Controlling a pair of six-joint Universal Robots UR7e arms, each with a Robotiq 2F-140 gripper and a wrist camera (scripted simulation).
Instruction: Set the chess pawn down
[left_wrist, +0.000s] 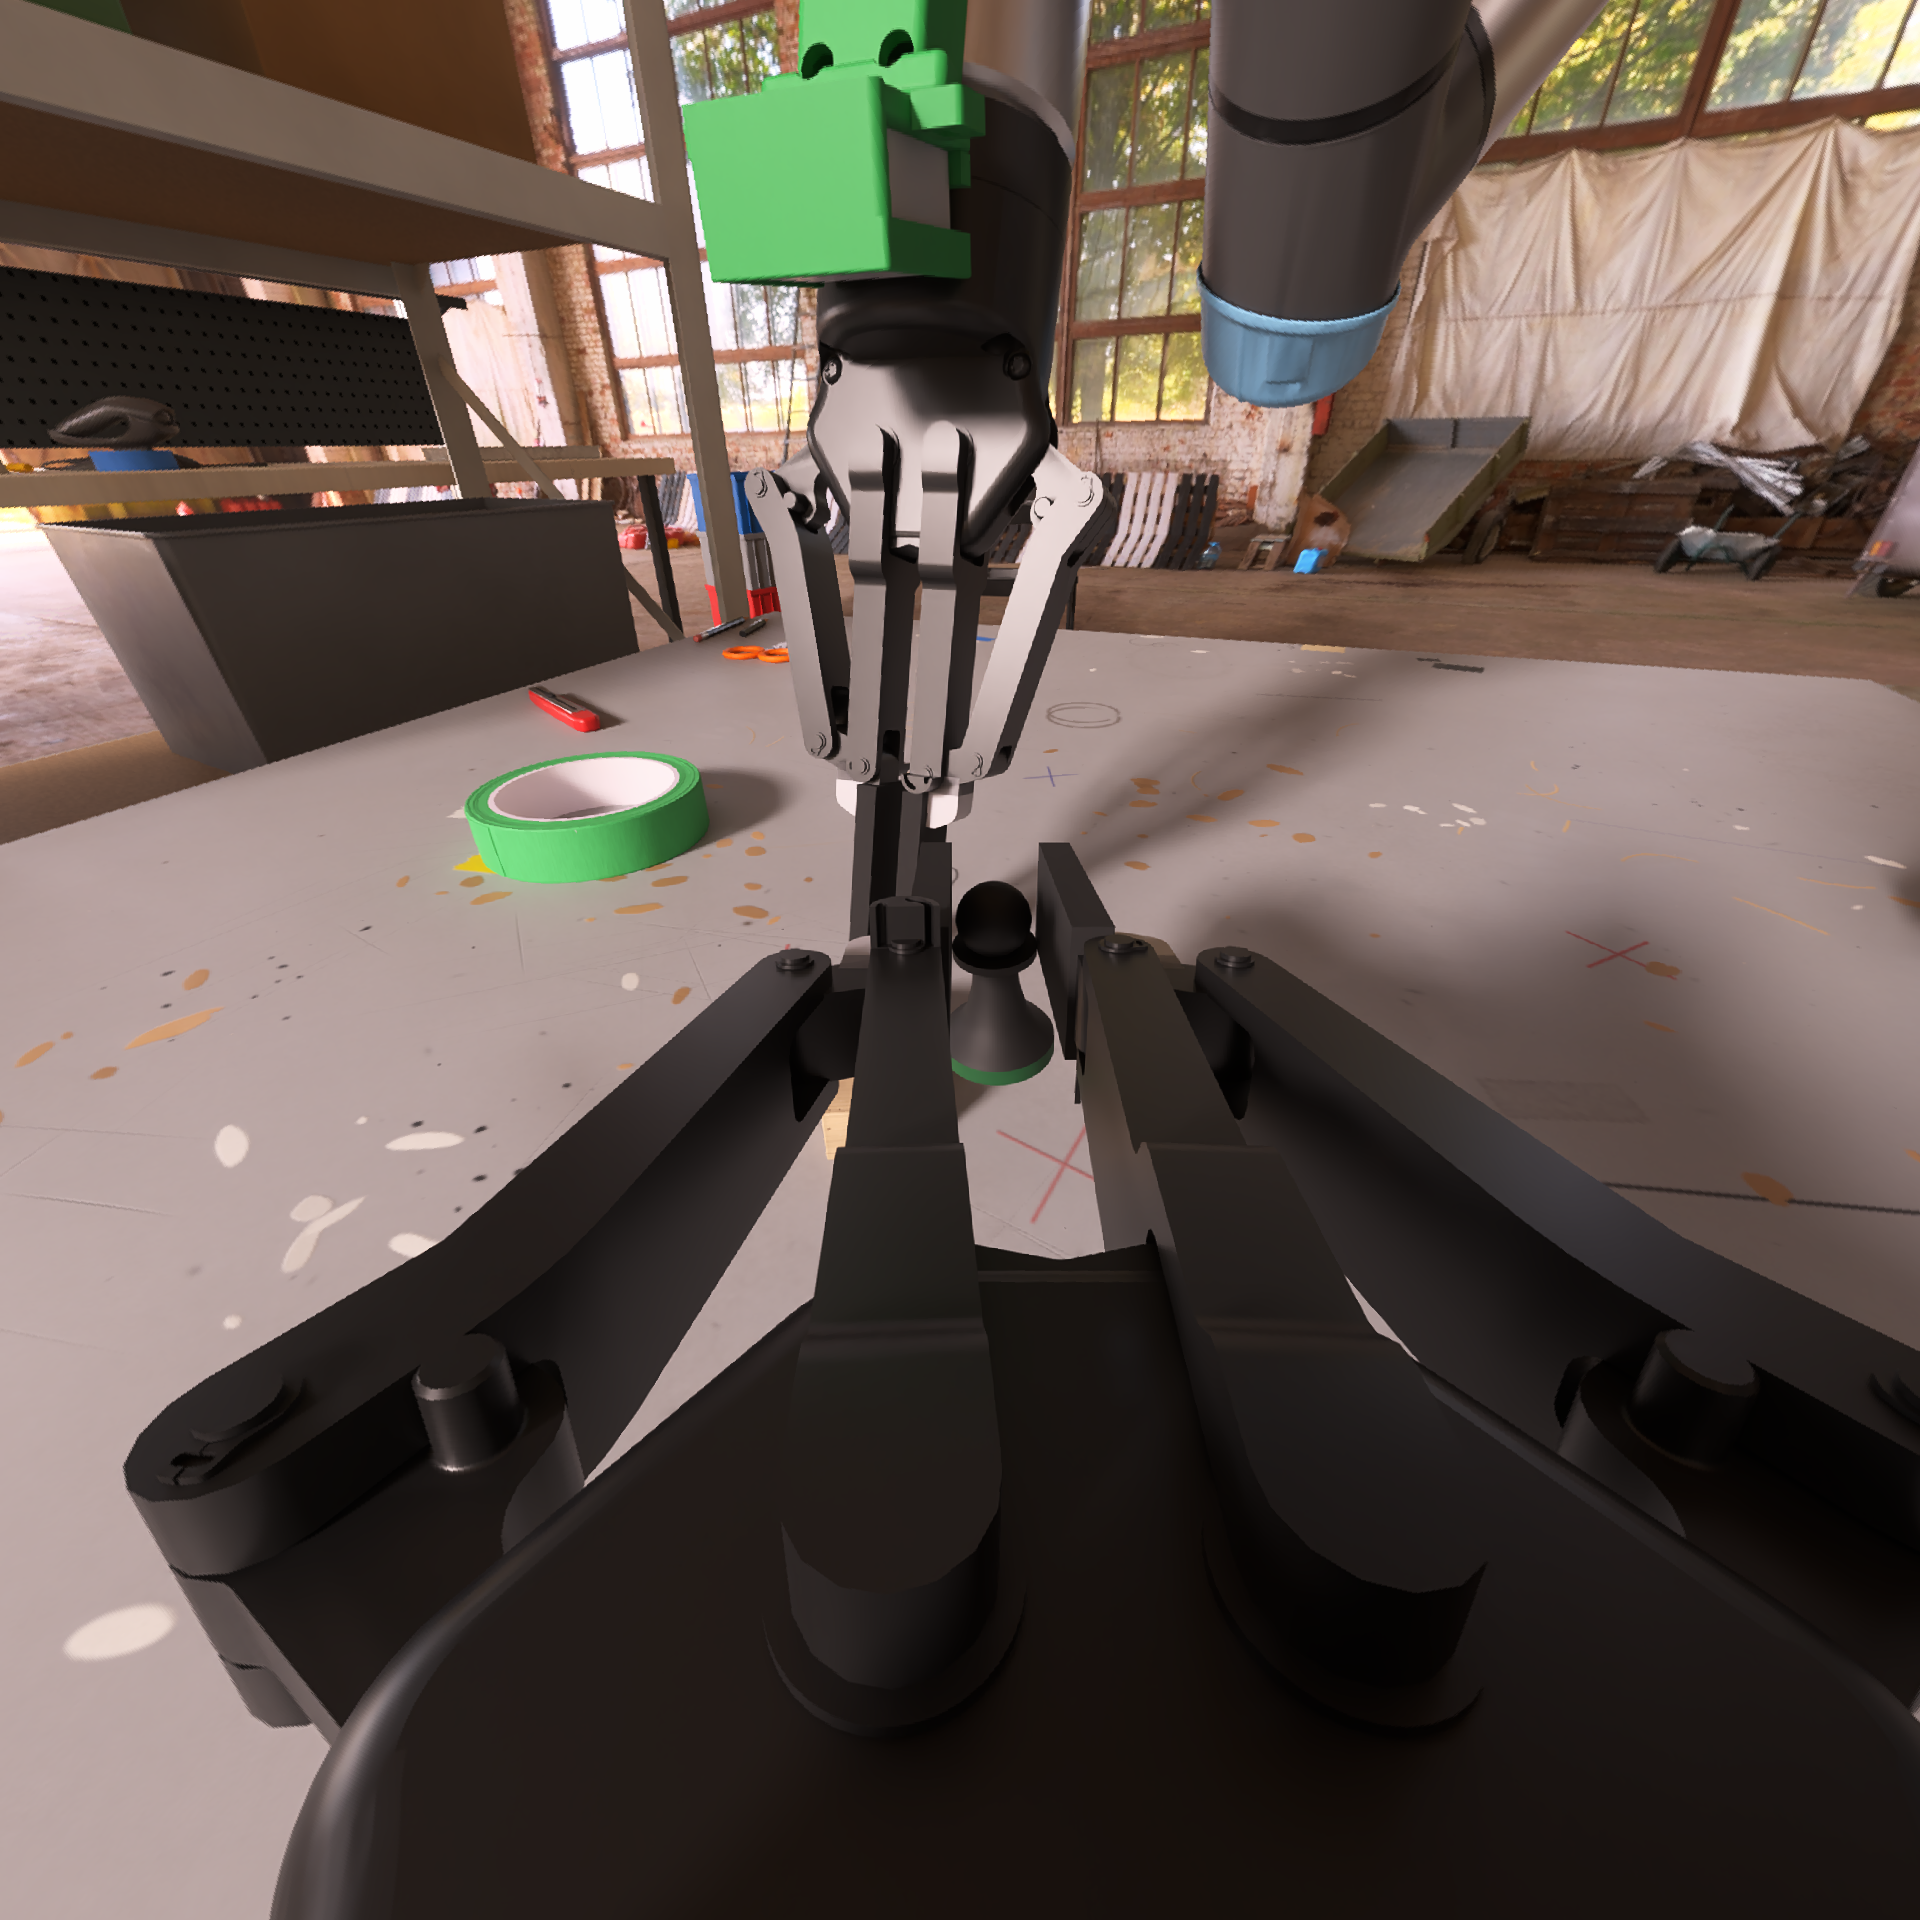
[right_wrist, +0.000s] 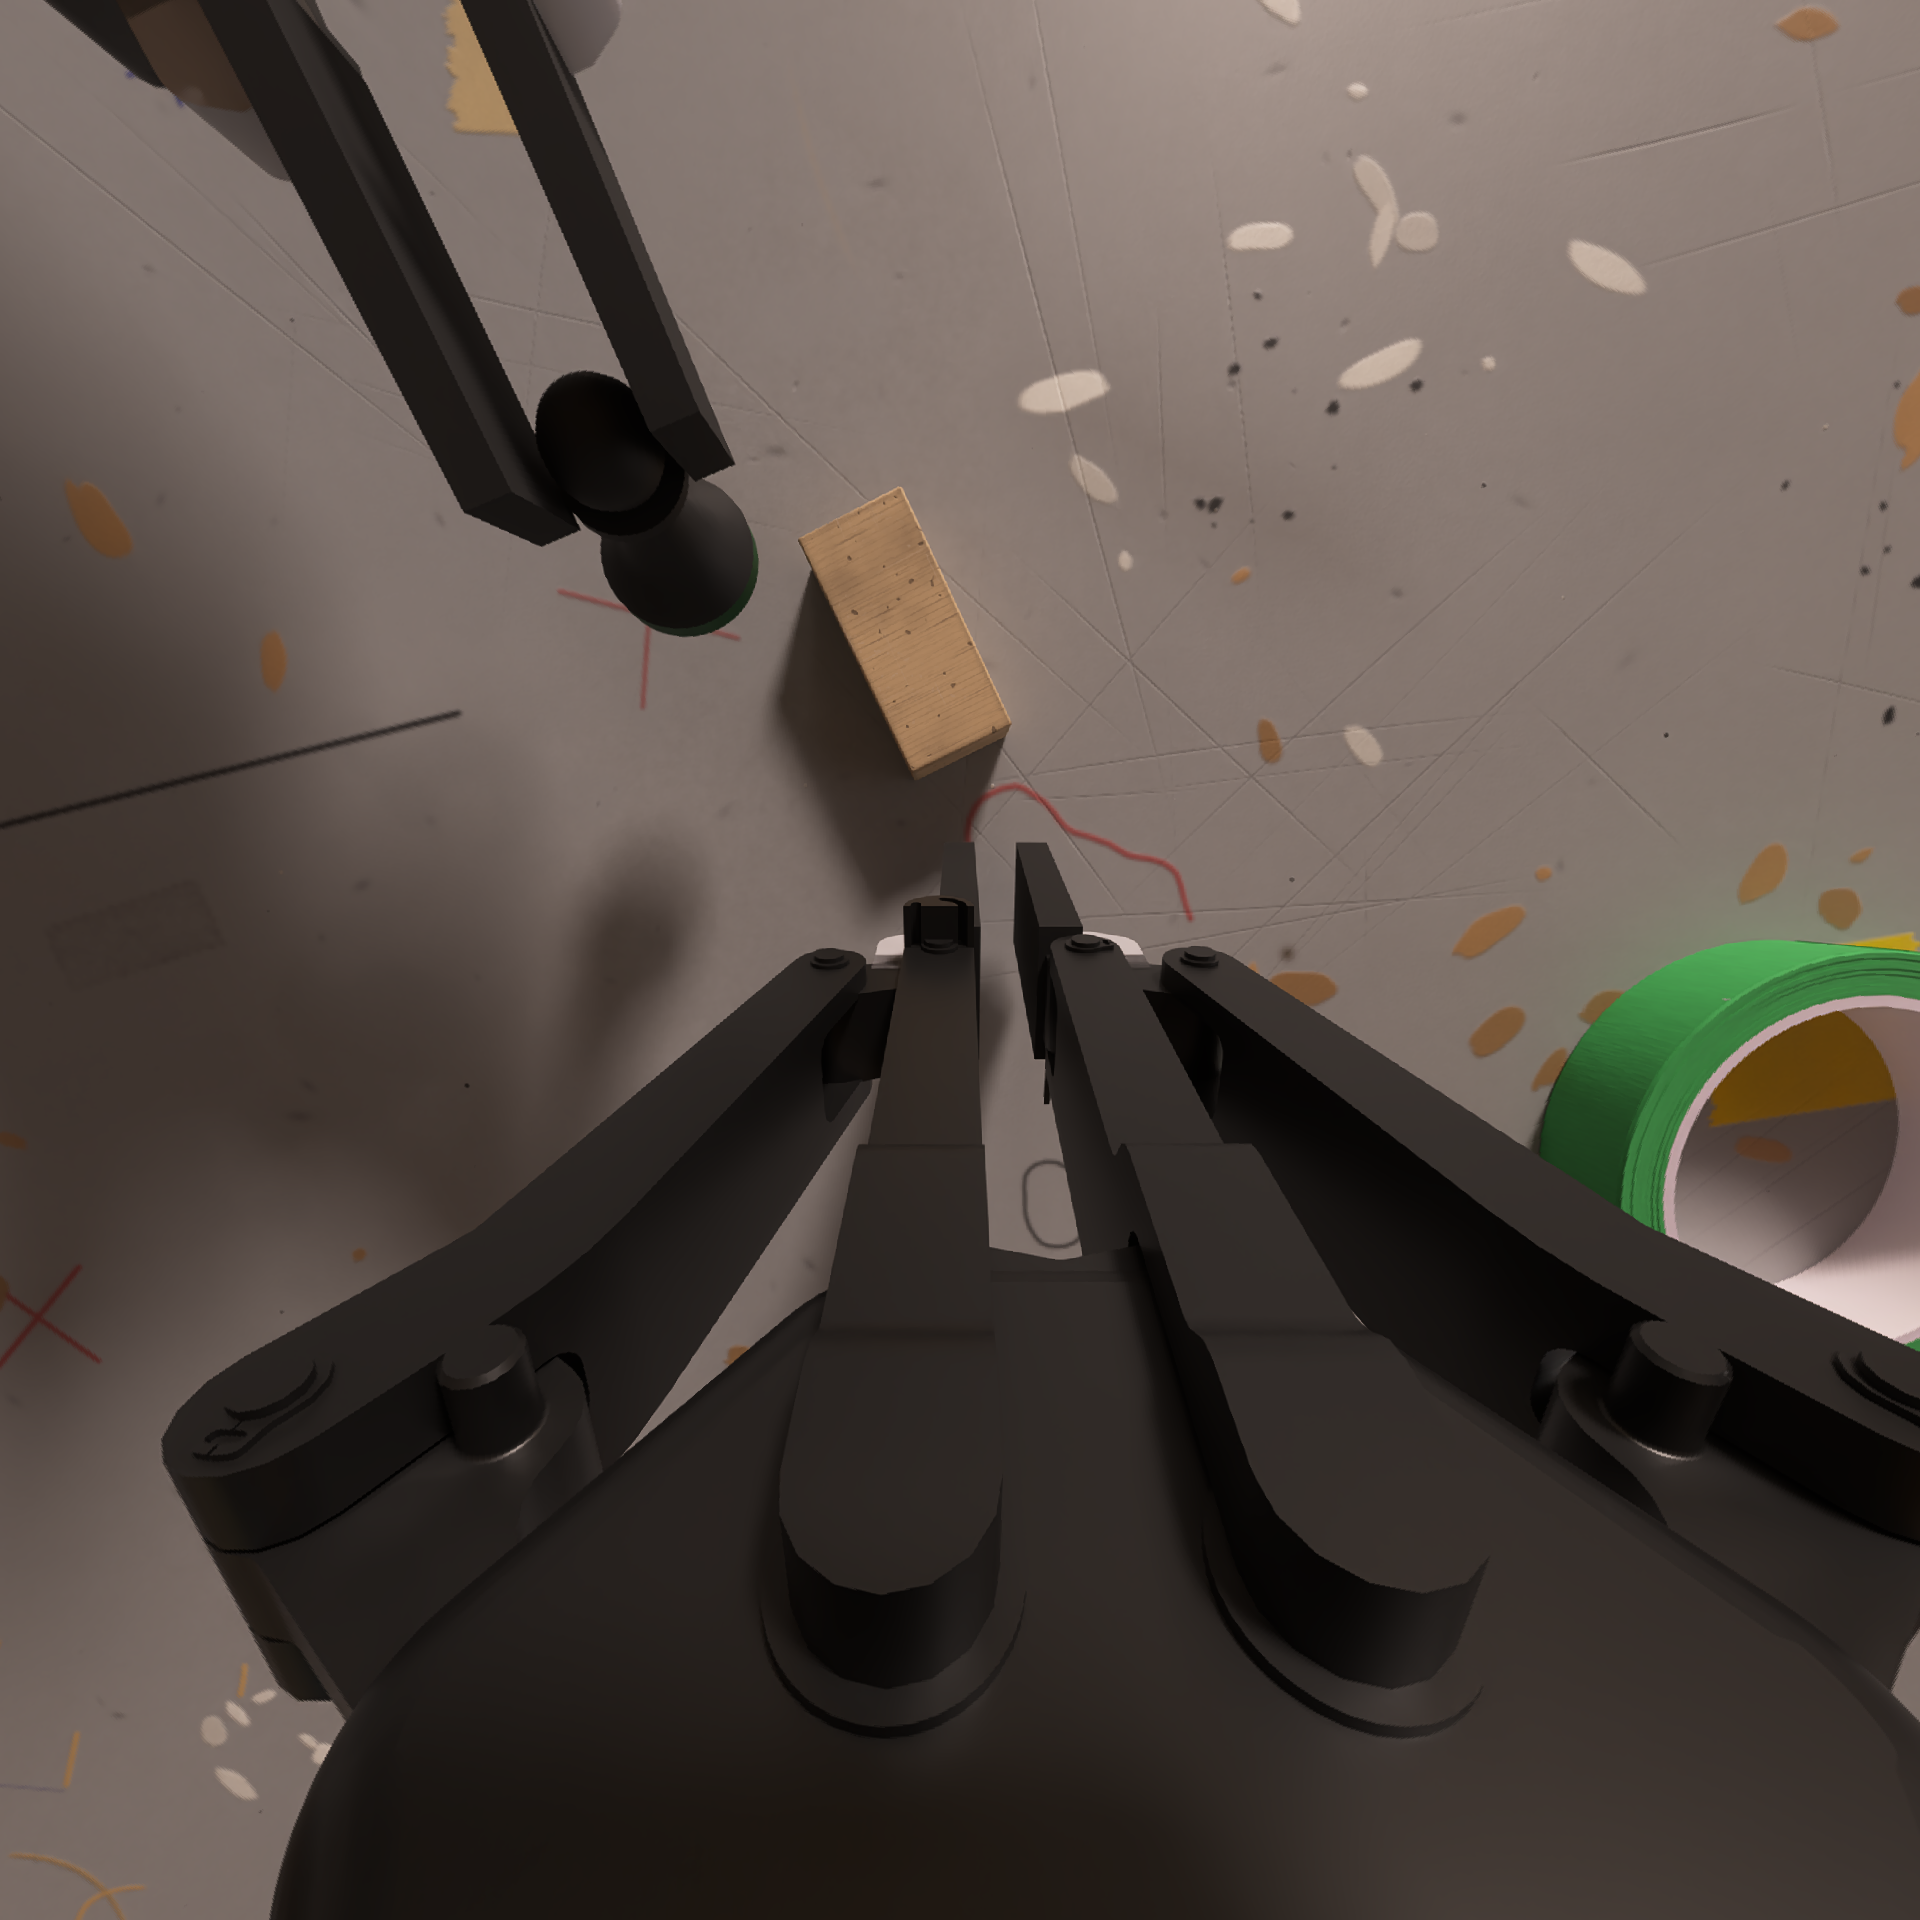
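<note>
The black chess pawn (left_wrist: 997, 1008) with a green felt base stands upright between my left gripper's (left_wrist: 995, 883) fingers. The fingers are closed on its round head. Its base sits at or just above the grey table (left_wrist: 1455, 1039), over a red cross mark; I cannot tell whether it touches. In the right wrist view the left gripper (right_wrist: 603, 488) comes in from the upper left, holding the pawn (right_wrist: 686, 561). My right gripper (right_wrist: 1000, 883) is shut and empty, pointing down at the table beside a wooden block (right_wrist: 902, 634). It hangs just behind the pawn in the left wrist view (left_wrist: 894, 862).
A green tape roll (left_wrist: 587, 816) lies left of the pawn and shows in the right wrist view (right_wrist: 1745, 1101). A grey bin (left_wrist: 343, 613), a red knife (left_wrist: 564, 709) and orange scissors (left_wrist: 756, 654) lie farther back left. A shelf frame (left_wrist: 686, 343) stands behind.
</note>
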